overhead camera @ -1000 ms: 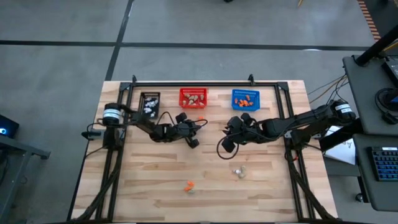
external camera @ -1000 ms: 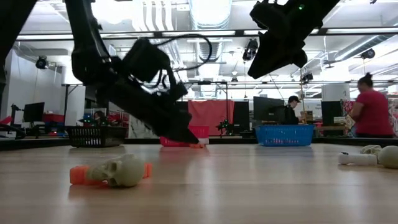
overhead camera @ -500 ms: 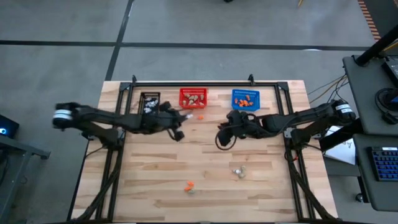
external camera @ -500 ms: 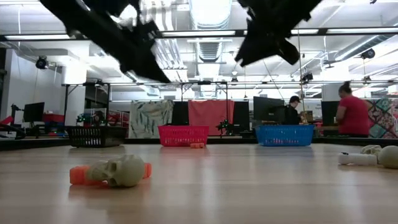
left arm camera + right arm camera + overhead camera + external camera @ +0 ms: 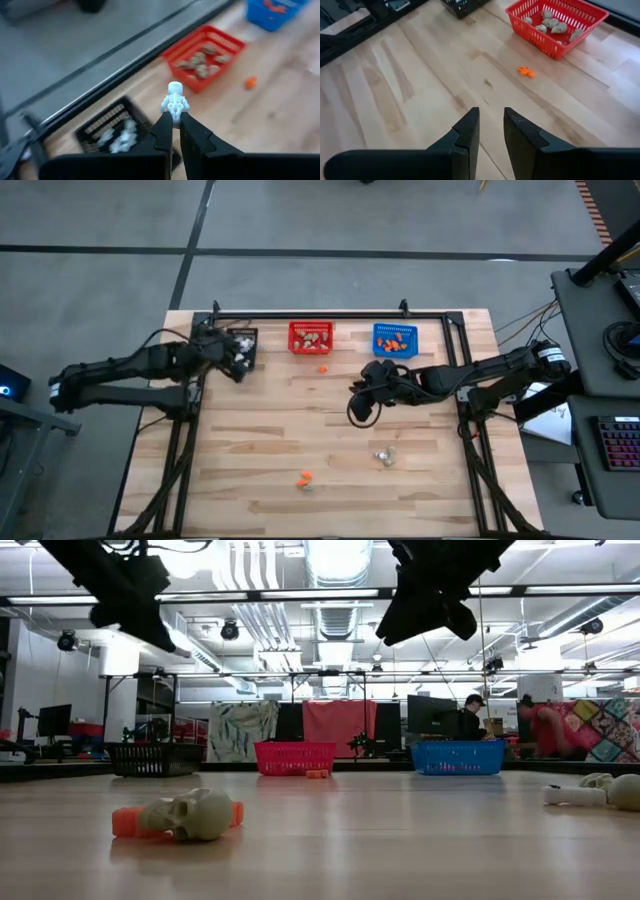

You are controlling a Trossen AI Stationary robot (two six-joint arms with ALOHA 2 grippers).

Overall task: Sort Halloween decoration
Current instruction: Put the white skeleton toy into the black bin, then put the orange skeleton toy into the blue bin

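With the left gripper (image 5: pixel 174 126) hanging over the black basket (image 5: pixel 241 343) at the table's far left, I read this as the carry stage of a drop: its fingers (image 5: pixel 162 131) are clamped on the legs of a small white skeleton (image 5: pixel 174 101), and the basket below already holds white pieces, so white goes there by my judgement. The skeleton stands upright above the fingertips, round skull on top, ribs and arms showing, legs hidden in the grip.

Next along, the red basket (image 5: pixel 311 336) holds beige-grey pieces, and one orange trinket (image 5: pixel 323 368) lies loose on the wood just in front of it. The blue basket (image 5: pixel 394 338) holds orange ones, so that loose one likely belongs there.

The right gripper (image 5: pixel 366 406) waits mid-table in front of the blue basket, held off the wood, its fingers (image 5: pixel 461 136) parted with nothing between them.

Still unsorted on the near side: an orange piece with a pale skull (image 5: pixel 196 814) against it, and a beige-grey cluster (image 5: pixel 384 455) to its right.
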